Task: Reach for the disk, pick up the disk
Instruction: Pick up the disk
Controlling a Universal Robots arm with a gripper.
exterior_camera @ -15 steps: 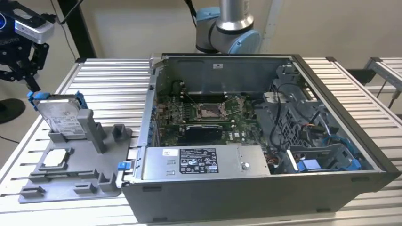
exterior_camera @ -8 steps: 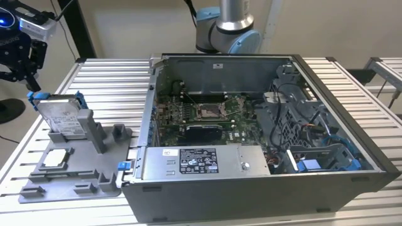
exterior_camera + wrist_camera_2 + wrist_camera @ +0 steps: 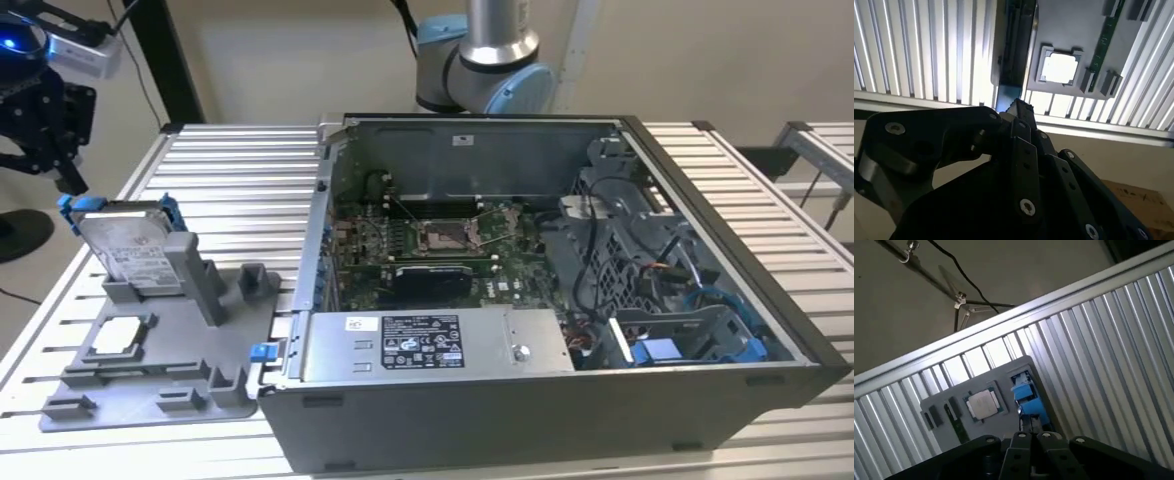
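**A:** Where does the disk sit?

**B:** The disk [image 3: 134, 250] stands on edge in a grey stand [image 3: 200, 285]. In the exterior view that is at about nine o'clock from the open computer case [image 3: 561, 400]. Its label faces outward and its blue frame [image 3: 83, 205] shows at the top corners.

**A:** Why upright?

**B:** I'd judge the slot keeps it on edge so the top is free to be taken from above. Lying flat on the counter [image 3: 227, 170], it would offer little to grip.

**A:** What's around it?

**B:** The stand rises from a grey tray [image 3: 147, 405]. A small square chip [image 3: 118, 335] lies in a pocket of that tray, at six o'clock from the disk.

**A:** And the hand?

**B:** The hand [image 3: 54, 160] hangs in the air at about eleven o'clock from the disk, near it but not touching. It is pressed together. The first wrist view looks down past the hand onto the blue frame and the chip. So I'd say the reach is under way and the pick-up has not begun.
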